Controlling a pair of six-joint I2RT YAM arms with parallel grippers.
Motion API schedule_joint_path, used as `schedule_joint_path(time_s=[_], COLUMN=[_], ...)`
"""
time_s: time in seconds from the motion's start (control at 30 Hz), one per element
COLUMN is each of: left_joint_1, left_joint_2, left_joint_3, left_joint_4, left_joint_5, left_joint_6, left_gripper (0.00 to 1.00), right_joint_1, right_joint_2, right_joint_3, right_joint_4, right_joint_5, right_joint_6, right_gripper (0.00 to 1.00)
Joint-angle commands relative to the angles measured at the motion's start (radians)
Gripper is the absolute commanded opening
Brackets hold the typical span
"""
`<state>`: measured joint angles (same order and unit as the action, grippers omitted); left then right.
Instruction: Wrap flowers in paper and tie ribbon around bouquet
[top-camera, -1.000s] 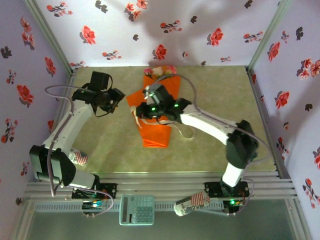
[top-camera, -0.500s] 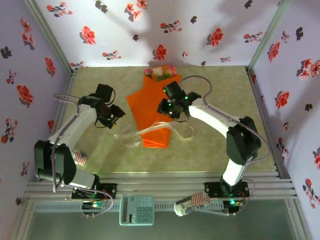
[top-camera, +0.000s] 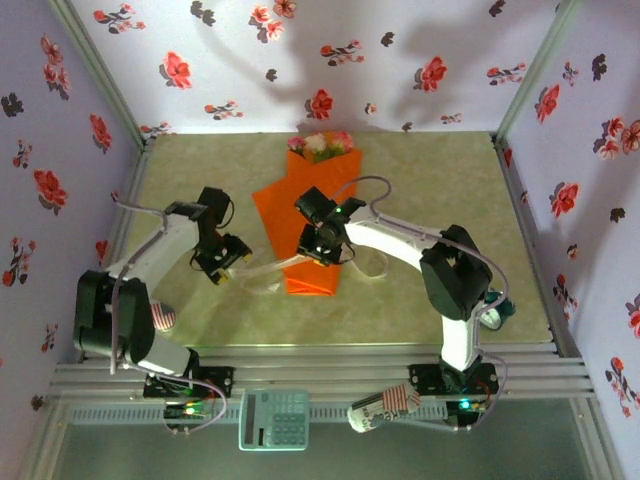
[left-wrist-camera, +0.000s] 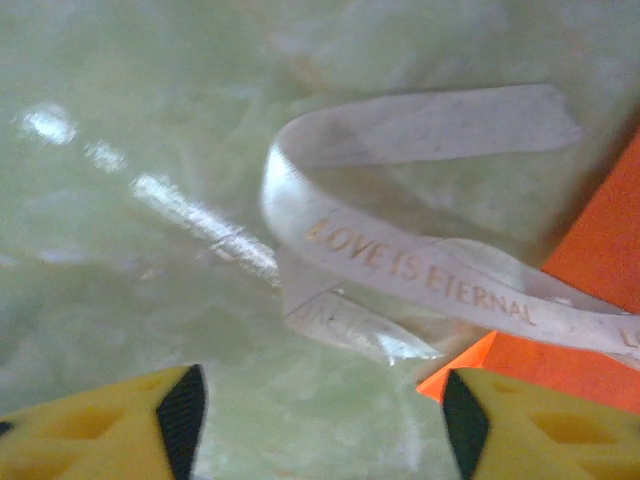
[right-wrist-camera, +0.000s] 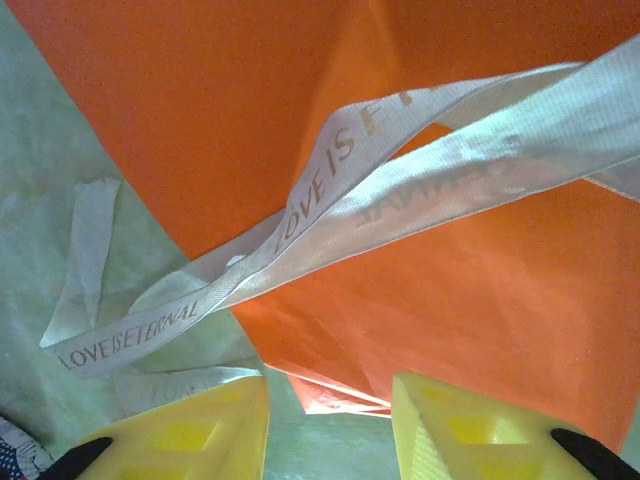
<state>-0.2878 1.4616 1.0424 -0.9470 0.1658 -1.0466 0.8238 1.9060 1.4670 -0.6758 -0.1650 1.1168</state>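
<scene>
Left gripper (left-wrist-camera: 322, 412) and right gripper (right-wrist-camera: 330, 405) both hang open, holding nothing. The ribbon (left-wrist-camera: 400, 265) loops just ahead of the left one, tail cut off. The bouquet (right-wrist-camera: 180, 90) is under the right one, and the flowers (top-camera: 320, 142) are just blurry heads.

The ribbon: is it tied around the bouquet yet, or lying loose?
Loose, not tied. The ribbon drapes slack across the orange paper, its end curled on the table; no knot shows.
</scene>
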Motion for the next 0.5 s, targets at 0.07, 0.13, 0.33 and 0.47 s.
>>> schedule_joint_path(time_s=[0.07, 0.13, 0.33, 0.47], left_joint_1=[-0.005, -0.004, 0.03, 0.041], left_joint_2=[0.001, 0.028, 0.132, 0.202], left_joint_3=[-0.09, -0.106, -0.07, -0.014], left_joint_4=[0.118, 0.178, 0.287, 0.281], left_joint_5=[0.053, 0.032, -0.061, -0.08], left_joint_6=[-0.216, -0.265, -0.273, -0.197], left_gripper=[0.75, 0.75, 0.61, 0.47], right_joint_1=[-0.006, -0.006, 0.0, 0.031], right_joint_2=[-0.003, -0.005, 0.028, 0.063], right_joint_3=[-0.043, -0.065, -0.028, 0.031], right_joint_4=[0.037, 0.059, 0.08, 0.045], right_joint_5=[-0.012, -0.02, -0.019, -0.032], right_joint_6=[0.054, 0.076, 0.101, 0.051], right_gripper=[0.37, 0.37, 0.33, 0.32])
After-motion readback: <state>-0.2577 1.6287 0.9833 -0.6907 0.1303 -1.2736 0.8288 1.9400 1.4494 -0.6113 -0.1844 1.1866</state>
